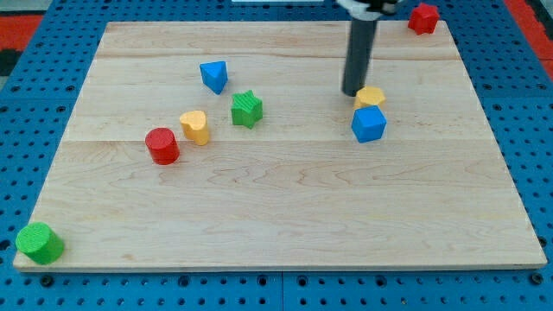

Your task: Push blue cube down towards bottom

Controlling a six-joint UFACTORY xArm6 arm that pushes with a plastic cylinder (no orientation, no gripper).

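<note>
The blue cube sits right of the board's middle. A yellow block lies just above it, touching or nearly touching it. My tip rests on the board just left of the yellow block and above-left of the blue cube. The dark rod rises from there to the view's top.
A blue triangular block, a green star block, a yellow block and a red cylinder lie left of middle. A green cylinder sits at the bottom-left corner. A red block sits at the top-right corner.
</note>
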